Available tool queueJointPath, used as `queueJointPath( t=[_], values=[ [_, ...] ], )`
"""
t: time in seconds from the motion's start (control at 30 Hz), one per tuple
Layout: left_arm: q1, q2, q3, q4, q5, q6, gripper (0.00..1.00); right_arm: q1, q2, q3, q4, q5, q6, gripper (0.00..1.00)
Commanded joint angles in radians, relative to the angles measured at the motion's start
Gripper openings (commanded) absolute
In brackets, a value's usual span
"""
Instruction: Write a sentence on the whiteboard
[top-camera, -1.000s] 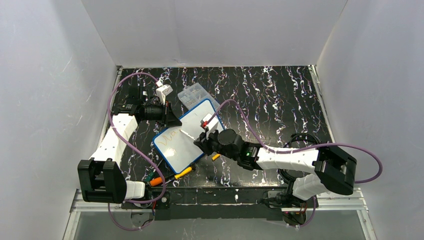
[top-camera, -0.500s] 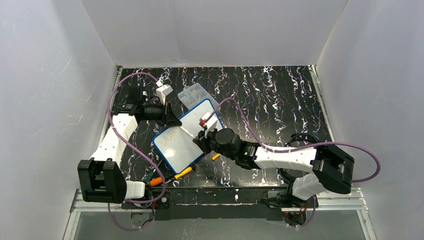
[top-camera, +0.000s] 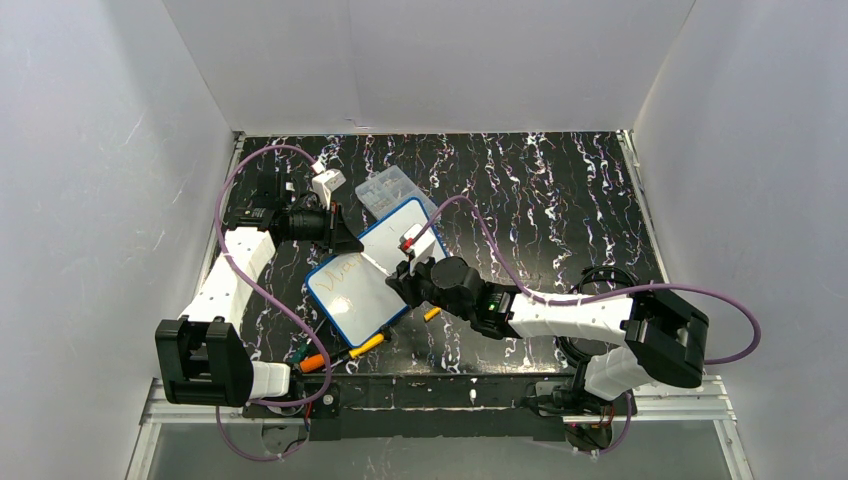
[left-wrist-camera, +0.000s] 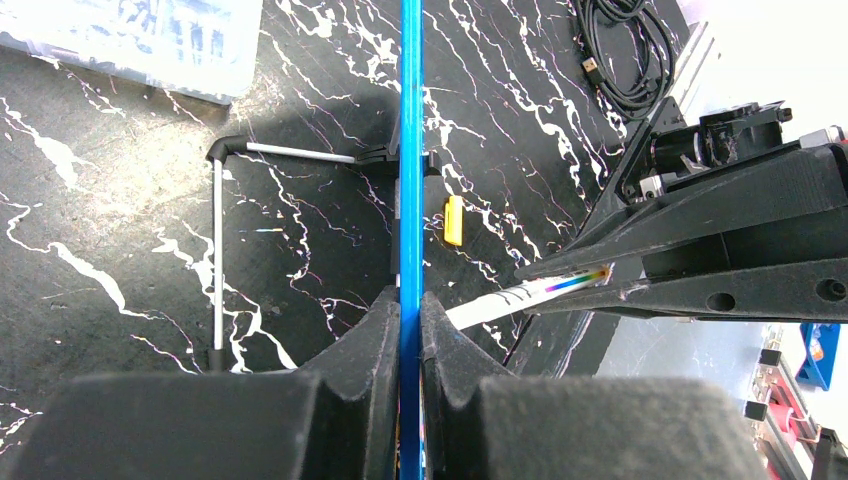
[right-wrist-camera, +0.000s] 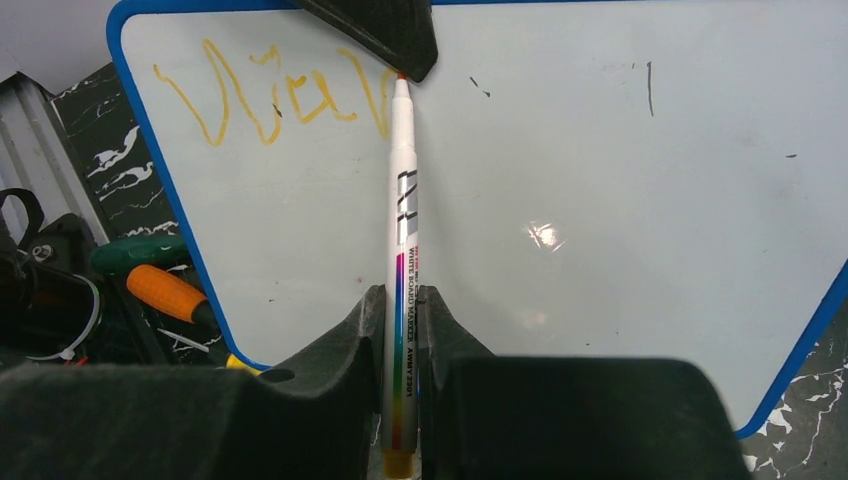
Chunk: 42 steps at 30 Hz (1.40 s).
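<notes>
White arm links (top-camera: 228, 270), boxy black joints (top-camera: 203, 362), purple cables (top-camera: 745, 335), black end effector fingers (right-wrist-camera: 335, 385)

The whiteboard (right-wrist-camera: 600, 200) has a smooth, glossy white face showing a small glare spot, with a blue plastic-looking rim. The marker (right-wrist-camera: 404, 215) is smooth white plastic, slightly shiny. The left end effector (left-wrist-camera: 410, 310) and right end effector (right-wrist-camera: 402, 305) look like matt black, faintly grainy plastic. The desk (top-camera: 540, 190) is black and marble-patterned, with a dull sheen. The box (top-camera: 388, 188) is clear plastic
</notes>
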Motion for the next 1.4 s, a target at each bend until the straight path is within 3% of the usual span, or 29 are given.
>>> queueJointPath(
  t=[0.0, 0.53, 0.87, 1.37],
  values=[
    [-0.006, -0.010, -0.006, -0.058, 0.029, 0.007, 0.00, -0.001, 0.001, 0.035, 0.021, -0.024, -0.019, 0.01],
    [-0.006, -0.015, -0.011, -0.051, 0.016, 0.003, 0.00, 0.005, -0.138, -0.028, 0.023, -0.171, -0.052, 0.01],
    [-0.007, -0.021, -0.013, -0.046, 0.007, 0.000, 0.00, 0.005, -0.163, -0.070, -0.020, -0.088, -0.025, 0.01],
    [-0.006, -0.018, -0.015, -0.045, 0.016, -0.003, 0.00, 0.005, -0.084, -0.002, -0.043, -0.019, -0.033, 0.01]
  ],
)
